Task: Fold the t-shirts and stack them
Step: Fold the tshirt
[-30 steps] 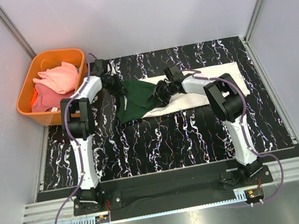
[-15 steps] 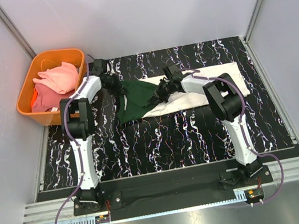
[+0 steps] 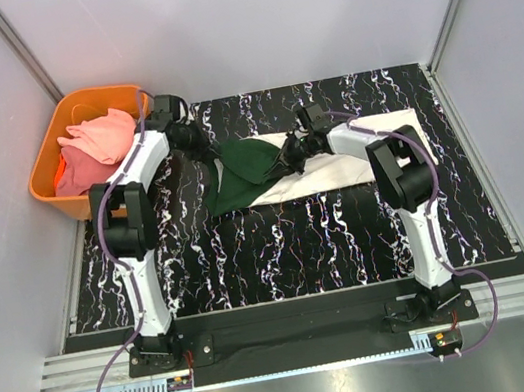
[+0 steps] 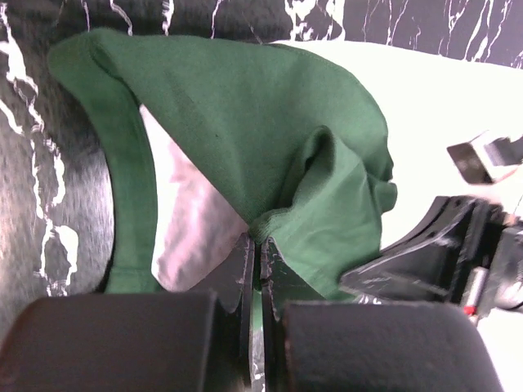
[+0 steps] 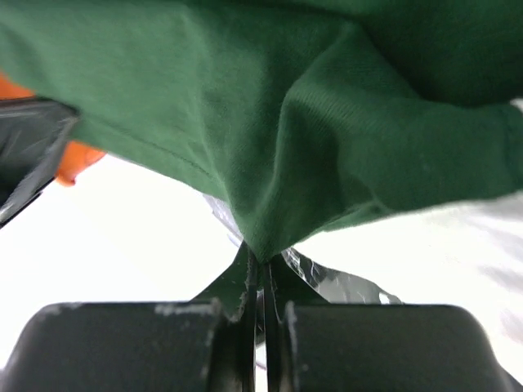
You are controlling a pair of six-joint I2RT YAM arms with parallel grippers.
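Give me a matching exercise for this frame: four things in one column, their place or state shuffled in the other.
1 orange plastic basket
2 pink and coral cloth t-shirts
3 cream cloth t-shirt with dark green sleeves
4 left gripper

A pinching green cloth
B lying on the black marbled table
C at the far left corner
D heaped in the basket

Pairs: 1-C, 2-D, 3-B, 4-A

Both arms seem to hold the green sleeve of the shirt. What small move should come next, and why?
Probably raise the green sleeve slightly and carry it across the cream body. The left fingers and the right fingers are each shut on its cloth, so the grip looks ready for the fold.
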